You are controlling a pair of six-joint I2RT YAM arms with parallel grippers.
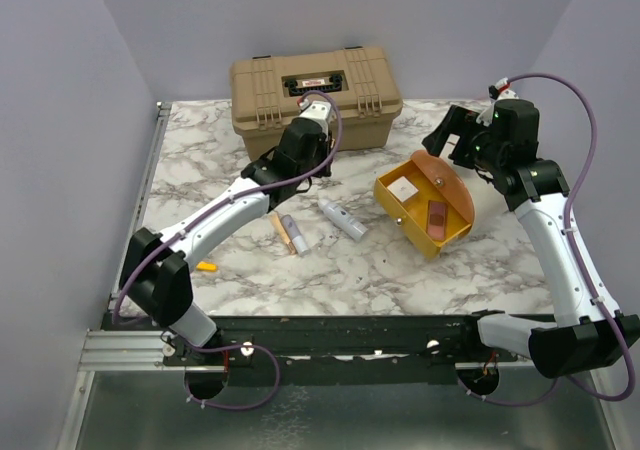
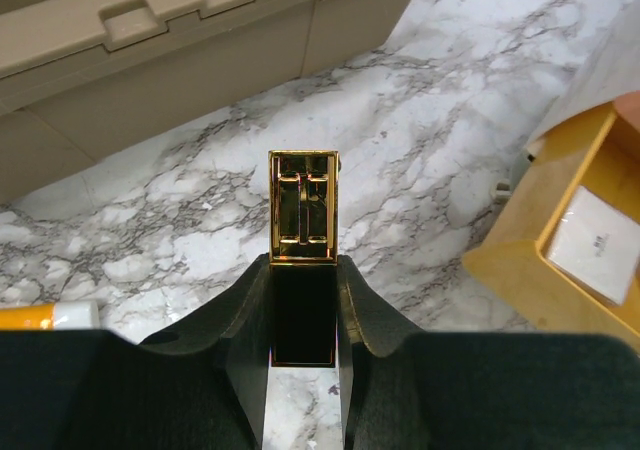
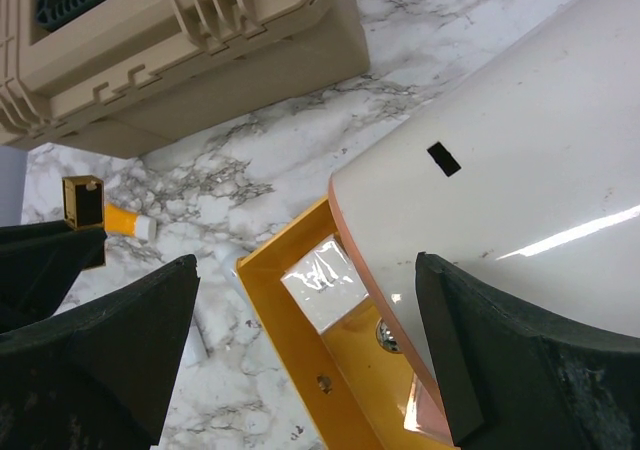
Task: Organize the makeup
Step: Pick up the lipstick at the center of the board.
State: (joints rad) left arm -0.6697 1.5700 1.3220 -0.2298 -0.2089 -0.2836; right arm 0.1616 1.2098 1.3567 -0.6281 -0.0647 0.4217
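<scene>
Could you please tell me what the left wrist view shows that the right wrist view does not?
Left wrist only: a close view of the left gripper shut on the black body of the stick. Right wrist only: the right gripper, open. Both: the tan case, the yellow box with its pale open lid and a white packet inside, the orange tube, the stick's gold end and the marble table.
</scene>
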